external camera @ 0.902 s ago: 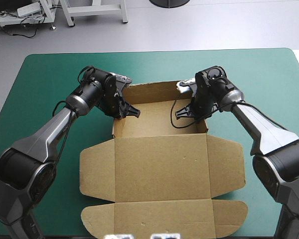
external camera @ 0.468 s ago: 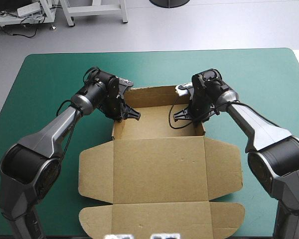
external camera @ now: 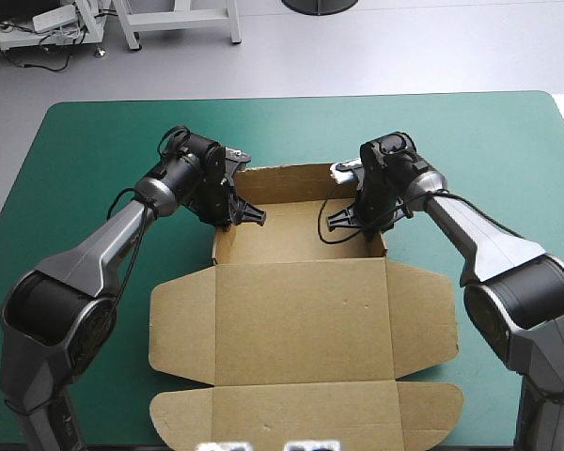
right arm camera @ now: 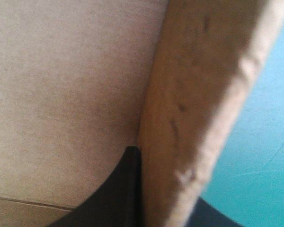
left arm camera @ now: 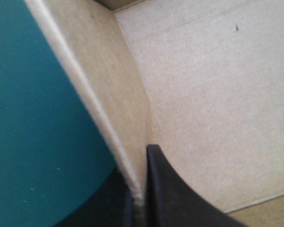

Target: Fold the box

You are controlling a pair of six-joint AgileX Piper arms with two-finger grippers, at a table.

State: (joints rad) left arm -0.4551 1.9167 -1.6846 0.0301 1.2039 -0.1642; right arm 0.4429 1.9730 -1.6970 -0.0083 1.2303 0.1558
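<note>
Cardboard sits near the middle of the teal-green tabletop [external camera: 94, 141]. It is the brown box [external camera: 301, 282], part-way formed. Its tray end points to 12 o'clock and its lid [external camera: 305, 348] lies flat towards 6 o'clock, with the side flaps spread out at 3 and 9 o'clock.

The back wall [external camera: 296, 180] stands up at the tray's far edge. The left claw [external camera: 237, 212] is at the tray's 9 o'clock side and is pinched nearly closed on the left side wall [external camera: 216, 246]. In the left wrist view one black finger is inside against the board and the other is outside over the cover, with the wall's pale edge running up between them. The right claw [external camera: 355, 219] is at the 3 o'clock side and clamps the right side wall [external camera: 384, 246] the same way. In the right wrist view one finger lies on the tray's inner face, the other shows beyond the wall, and only the sheet is between them. Both walls stand raised from the tray floor [external camera: 291, 235], leaning a little outward.

Compared with the earliest picture, the right claw has come down a little. The right wall has come with it. The left claw has hardly shifted. Since the picture just before, nothing visible has changed, and the lid and flaps lie as they did.
</note>
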